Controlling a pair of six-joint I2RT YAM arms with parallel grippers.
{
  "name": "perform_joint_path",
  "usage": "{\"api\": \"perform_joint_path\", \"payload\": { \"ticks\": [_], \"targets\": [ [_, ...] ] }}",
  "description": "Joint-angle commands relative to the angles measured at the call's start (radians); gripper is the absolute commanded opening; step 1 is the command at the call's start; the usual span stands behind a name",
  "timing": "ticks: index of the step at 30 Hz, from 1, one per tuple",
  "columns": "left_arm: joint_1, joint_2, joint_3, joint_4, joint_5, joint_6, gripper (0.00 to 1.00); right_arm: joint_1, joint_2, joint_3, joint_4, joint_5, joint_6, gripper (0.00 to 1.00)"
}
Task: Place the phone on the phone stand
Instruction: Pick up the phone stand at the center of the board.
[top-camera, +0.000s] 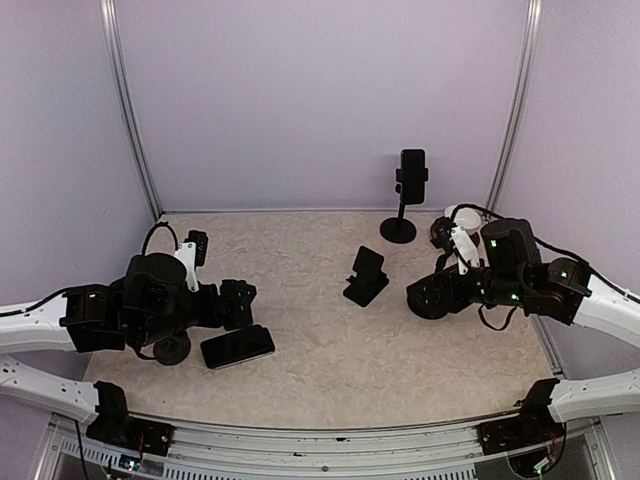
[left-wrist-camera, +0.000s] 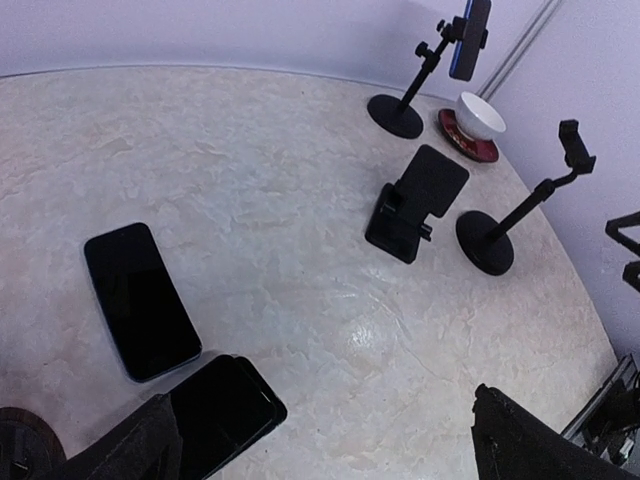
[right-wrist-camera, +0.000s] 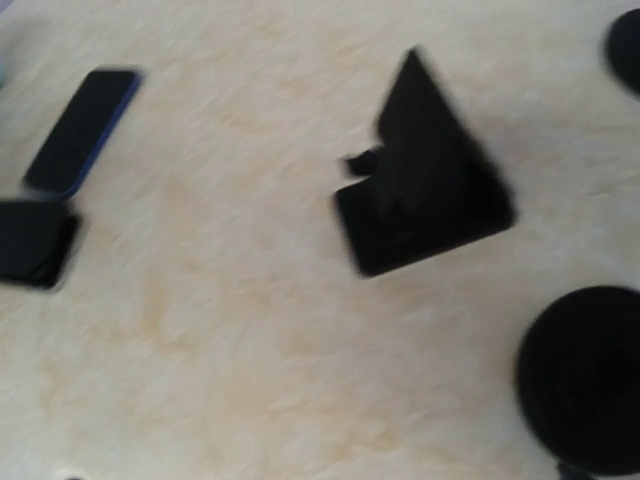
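the pale tabletop (top-camera: 320, 350) has a small folding phone stand (top-camera: 366, 275) in its middle. the left pincer (left-wrist-camera: 338, 440) hangs far to the left of that stand. its two fingers are spread wide with nothing in them. the right pincer (top-camera: 447, 283) sits just right of the stand. it looks wide open and empty too, though its own view is blurry. a tall stand (top-camera: 398, 230) behind the folding one holds up a phone of its own. the phone (left-wrist-camera: 225, 400) to move lies flat far left of the stand, and a second phone (left-wrist-camera: 140, 300) lies there too. i think the phone is stiff, thin, smooth and slippery, with glass that can crack. it is best to pinch its two long side edges gently.
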Motion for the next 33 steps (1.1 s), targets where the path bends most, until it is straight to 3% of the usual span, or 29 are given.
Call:
{"api": "perform_joint_path", "payload": {
  "ticks": [1, 6, 11, 16, 22, 25, 29, 33],
  "targets": [
    [-0.017, 0.04, -0.008, 0.04, 0.083, 0.043, 0.99, 0.015, -0.035, -0.087, 0.04, 0.21, 0.069, 1.0],
    [-0.111, 0.046, -0.065, 0.1, 0.032, -0.022, 0.99, 0.018, -0.12, -0.129, 0.003, 0.344, 0.206, 1.0],
    [-0.18, 0.088, -0.13, 0.179, -0.015, -0.041, 0.99, 0.017, -0.172, -0.156, 0.052, 0.507, 0.208, 1.0],
    [-0.207, 0.153, -0.136, 0.224, -0.041, -0.03, 0.99, -0.004, -0.133, -0.119, 0.136, 0.549, 0.151, 1.0],
    [-0.194, 0.225, -0.026, 0.184, -0.027, 0.083, 0.99, -0.081, -0.049, -0.063, 0.233, 0.472, 0.008, 1.0],
    [-0.154, 0.264, 0.056, 0.14, 0.018, 0.164, 0.99, -0.151, -0.016, -0.031, 0.271, 0.337, -0.023, 1.0],
    [-0.093, 0.252, 0.103, 0.149, 0.064, 0.238, 0.99, -0.27, 0.022, 0.013, 0.275, 0.072, 0.02, 1.0],
    [-0.046, 0.215, 0.096, 0.208, 0.075, 0.299, 0.99, -0.315, 0.048, 0.013, 0.306, 0.035, 0.081, 1.0]
  ]
}}
